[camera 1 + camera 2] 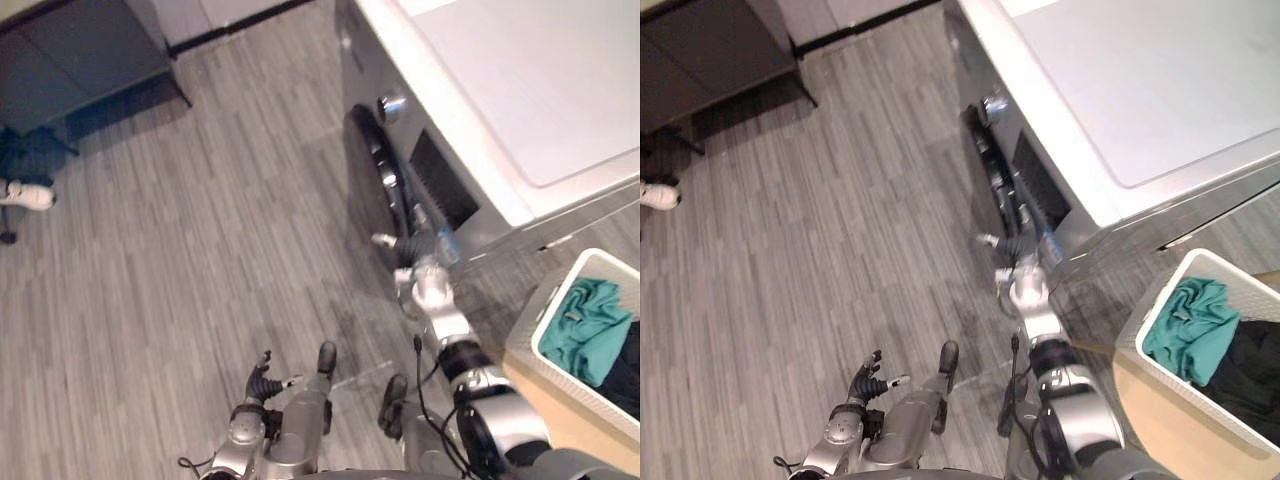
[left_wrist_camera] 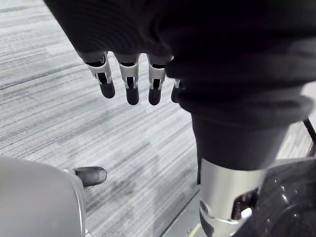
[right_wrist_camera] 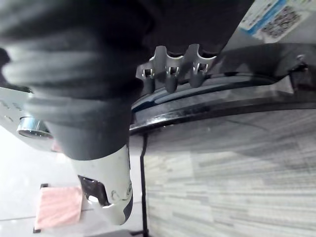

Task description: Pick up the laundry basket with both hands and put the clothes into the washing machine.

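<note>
At the washer door [image 1: 374,172], right hand [image 1: 408,247].

A white-rimmed, pale-sided laundry basket [image 1: 575,405] stands upright on a tan surface at near right, holding a crumpled teal garment [image 1: 590,325] beside a dark garment [image 1: 628,370]. A silver-grey washing machine [image 1: 540,90] stands far right, its round dark door [image 1: 372,170] facing left.

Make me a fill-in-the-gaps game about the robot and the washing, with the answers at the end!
1. The teal cloth lies in the white laundry ____.
2. The right hand is up against the washing machine's round ____.
3. The left hand hangs open, low over the wooden ____.

Missing words: basket, door, floor.
</note>
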